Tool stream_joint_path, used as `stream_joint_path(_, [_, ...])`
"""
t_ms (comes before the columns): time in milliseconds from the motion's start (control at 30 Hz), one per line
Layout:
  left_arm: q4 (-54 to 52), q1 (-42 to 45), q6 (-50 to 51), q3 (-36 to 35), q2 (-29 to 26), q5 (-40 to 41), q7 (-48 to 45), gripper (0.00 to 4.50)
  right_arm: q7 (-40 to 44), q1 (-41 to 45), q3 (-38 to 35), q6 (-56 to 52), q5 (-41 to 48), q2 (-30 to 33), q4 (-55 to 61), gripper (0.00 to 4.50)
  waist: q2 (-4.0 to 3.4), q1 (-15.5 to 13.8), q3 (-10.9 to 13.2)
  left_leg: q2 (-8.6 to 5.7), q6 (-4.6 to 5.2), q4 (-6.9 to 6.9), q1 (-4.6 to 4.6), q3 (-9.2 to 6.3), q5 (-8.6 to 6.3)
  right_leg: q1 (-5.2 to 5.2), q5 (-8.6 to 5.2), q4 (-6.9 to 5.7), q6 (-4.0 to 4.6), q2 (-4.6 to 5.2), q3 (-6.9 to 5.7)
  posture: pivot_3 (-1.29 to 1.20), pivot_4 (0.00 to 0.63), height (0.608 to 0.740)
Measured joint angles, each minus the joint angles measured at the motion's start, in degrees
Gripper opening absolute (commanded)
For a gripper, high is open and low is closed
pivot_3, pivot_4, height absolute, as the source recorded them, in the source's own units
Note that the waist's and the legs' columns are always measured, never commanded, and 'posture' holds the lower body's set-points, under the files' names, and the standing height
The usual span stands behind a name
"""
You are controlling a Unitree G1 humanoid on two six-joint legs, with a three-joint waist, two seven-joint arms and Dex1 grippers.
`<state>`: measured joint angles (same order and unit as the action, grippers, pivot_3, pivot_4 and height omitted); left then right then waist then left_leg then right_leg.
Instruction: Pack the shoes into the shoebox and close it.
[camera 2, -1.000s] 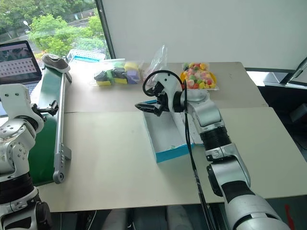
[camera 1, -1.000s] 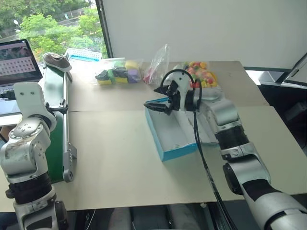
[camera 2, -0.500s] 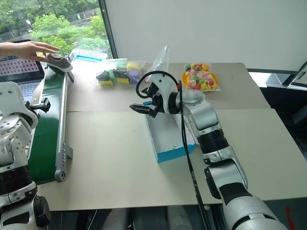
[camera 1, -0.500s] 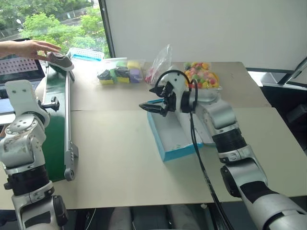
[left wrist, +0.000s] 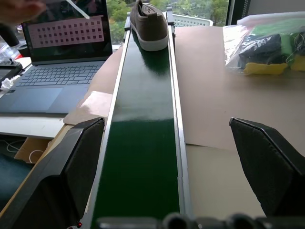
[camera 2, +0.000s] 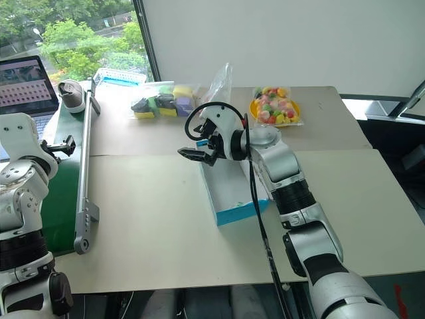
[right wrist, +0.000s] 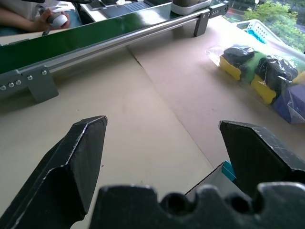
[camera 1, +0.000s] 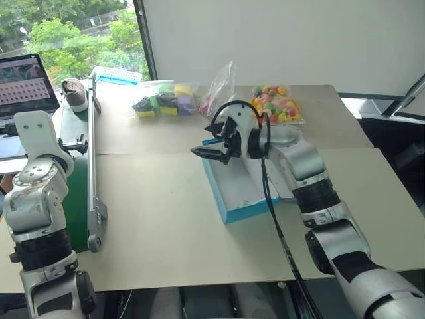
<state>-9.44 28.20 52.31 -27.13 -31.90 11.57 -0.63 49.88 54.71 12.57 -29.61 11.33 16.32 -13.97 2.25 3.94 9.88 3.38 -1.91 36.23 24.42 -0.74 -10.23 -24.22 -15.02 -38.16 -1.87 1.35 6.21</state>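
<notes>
1. While one grey shoe (left wrist: 149,25) sits at the far end of the green conveyor belt (left wrist: 143,143), along the left edge of the desk (camera 1: 153,206), nothing has been packed yet; the step in hand looks like waiting for the first shoe to come within reach.
2. Its partner cannot be made out in these views.
3. The blue shoebox (camera 1: 234,188) lies open near the middle of the desk, white inside and empty as far as can be seen.
4. The left gripper (left wrist: 176,157) looks straight down the belt toward the shoe, jaws spread wide and holding nothing, well apart from it.
5. The right gripper (camera 2: 194,150) hovers over the box's far end, jaws wide and empty too.
6. A laptop (left wrist: 62,52) stands beside the belt, and bags of coloured toys (camera 1: 163,100) lie at the back of the desk.
7. Next, the left arm would probably need the shoe nearer, then close its jaws across it and carry it to the box.
</notes>
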Motion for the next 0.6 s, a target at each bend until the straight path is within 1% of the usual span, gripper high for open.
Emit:
stream_joint_path(233, [0.25,-2.33,-1.05,-4.64,0.94,-0.34,2.56,4.5,0.18,0.3,0.06,-0.88,0.99,-3.12,-0.03,4.43,0.0,0.0,0.0,0.0,0.0,0.0,0.0,-0.01,0.0,0.0,0.0,-0.01,0.0,0.01,-0.03,0.0,0.15,0.74])
stream_joint_path(433, [1.48,-6.45,-1.68,-6.76,4.94,-0.02,3.58,4.5,2.77,0.16,0.06,-1.14,1.89,-3.27,0.57,4.43,0.02,-0.55,-0.01,0.0,-0.01,0.02,0.05,-0.11,0.0,0.02,0.0,0.01,0.0,0.03,-0.15,0.0,0.15,0.74])
stream_joint_path(500, [1.59,-6.83,-4.06,-6.79,5.7,0.14,3.21,4.5,3.97,-0.78,0.06,-2.23,3.12,-2.85,2.34,4.43,0.03,-0.73,-0.02,0.0,-0.01,0.02,0.1,-0.14,0.01,0.01,0.0,0.03,0.0,0.03,-0.17,0.0,0.15,0.74])
stream_joint_path(600, [3.72,-7.68,-10.38,-6.8,5.69,0.16,1.58,4.5,4.62,-1.87,0.06,-3.29,3.45,-2.02,2.76,4.43,0.03,-0.99,-0.02,-0.02,-0.03,0.02,0.07,-0.13,0.01,0.01,0.01,0.02,0.02,0.05,-0.17,0.0,0.15,0.74])
